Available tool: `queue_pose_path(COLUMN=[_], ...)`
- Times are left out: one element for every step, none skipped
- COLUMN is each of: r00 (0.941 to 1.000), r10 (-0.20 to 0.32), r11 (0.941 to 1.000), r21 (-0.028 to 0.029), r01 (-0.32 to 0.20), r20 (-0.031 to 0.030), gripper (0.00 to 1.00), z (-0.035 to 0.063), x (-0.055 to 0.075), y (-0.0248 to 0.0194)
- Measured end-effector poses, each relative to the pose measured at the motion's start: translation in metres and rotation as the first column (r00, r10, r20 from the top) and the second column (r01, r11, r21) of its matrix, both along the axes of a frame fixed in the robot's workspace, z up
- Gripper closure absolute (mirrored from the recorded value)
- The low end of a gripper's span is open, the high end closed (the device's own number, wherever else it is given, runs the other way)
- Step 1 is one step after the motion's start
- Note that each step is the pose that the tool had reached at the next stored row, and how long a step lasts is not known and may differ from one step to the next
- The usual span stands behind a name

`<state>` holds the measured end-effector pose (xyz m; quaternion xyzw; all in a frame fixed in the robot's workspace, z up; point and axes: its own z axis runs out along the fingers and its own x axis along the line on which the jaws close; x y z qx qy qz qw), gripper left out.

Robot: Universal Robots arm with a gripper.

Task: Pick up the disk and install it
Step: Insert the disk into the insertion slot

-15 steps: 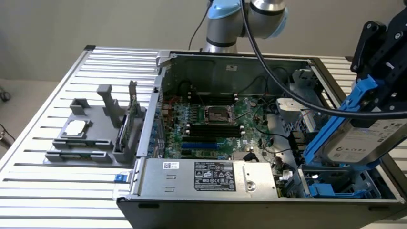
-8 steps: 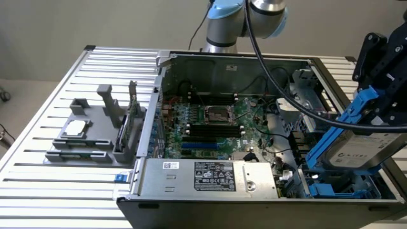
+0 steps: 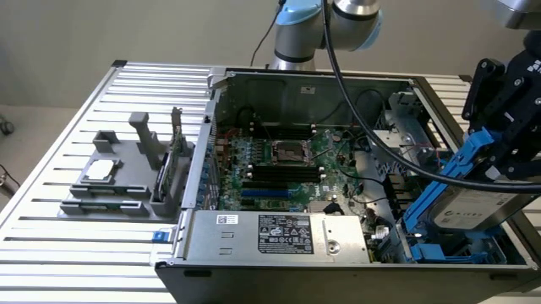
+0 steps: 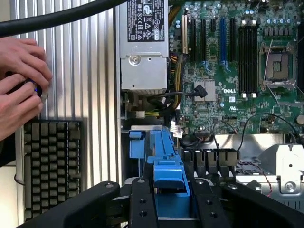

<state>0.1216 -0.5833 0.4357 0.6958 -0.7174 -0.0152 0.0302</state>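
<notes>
Gripper (image 3: pixel 500 151) clasped the disk (image 3: pixel 473 208) by its blue carrier (image 4: pixel 167 164), tilted over the case (image 3: pixel 338 278) at the exterior view's right.

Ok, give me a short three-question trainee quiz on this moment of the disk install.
1. True or false: the claw is clamped on the disk.
2. Where is the disk? A) lying flat on the grey fixture; B) tilted, over the end of the open case at the exterior view's right; C) resting on the keyboard.
3. Fill in: the plastic carrier framing the disk is ___.
Key: 1 true; 2 B; 3 blue.
</notes>
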Motion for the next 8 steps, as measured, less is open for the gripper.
queue_pose_path(r00=[1.0000, 1.0000, 1.0000, 1.0000, 1.0000, 0.9999, 0.9999, 0.9999], r10=[0.000, 0.000, 0.000, 0.000, 0.000, 0.000, 0.000, 0.000], r11=[1.0000, 1.0000, 1.0000, 1.0000, 1.0000, 1.0000, 1.0000, 1.0000], r21=[-0.0001, -0.0003, -0.0004, -0.0003, -0.0003, -0.0008, -0.0011, -0.0016], r01=[0.000, 0.000, 0.000, 0.000, 0.000, 0.000, 0.000, 0.000], r20=[0.0013, 0.0021, 0.0033, 0.0050, 0.0076, 0.0104, 0.0137, 0.0163], gripper=[0.67, 0.67, 0.67, 0.67, 0.67, 0.67, 0.67, 0.67], z=[-0.0001, -0.0002, -0.0002, -0.0006, -0.0012, -0.0017, -0.0026, -0.0036], x=[0.0000, 0.0001, 0.0002, 0.0002, 0.0002, 0.0002, 0.0002, 0.0002], y=[0.0000, 0.0000, -0.0001, -0.0001, -0.0001, -0.0001, -0.0001, -0.0001])
